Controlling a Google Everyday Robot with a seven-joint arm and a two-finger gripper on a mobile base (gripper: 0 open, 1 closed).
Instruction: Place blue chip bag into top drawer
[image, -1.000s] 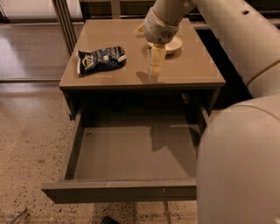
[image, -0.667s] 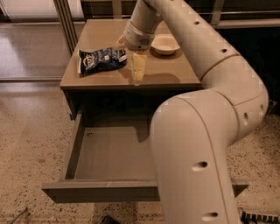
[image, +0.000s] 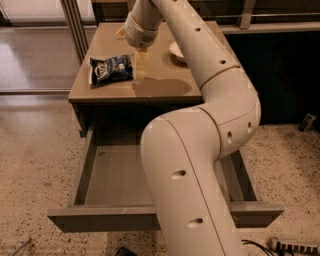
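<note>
Where blue chip bag (image: 110, 70) crinkles, end effector (image: 140, 76) hovers.

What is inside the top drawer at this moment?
The top drawer shows bare floor at left; the arm hides most of the rest. The blue chip bag lies on the cabinet top, the gripper beside it.

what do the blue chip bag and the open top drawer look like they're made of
The small crinkled dark blue chip bag looks like glossy foil or plastic film: creased, catching light. The wide grey-brown top drawer looks like matte laminated board or painted wood: flat, dull, seamless. The hand hangs close beside the bag, over the tan cabinet top.
</note>
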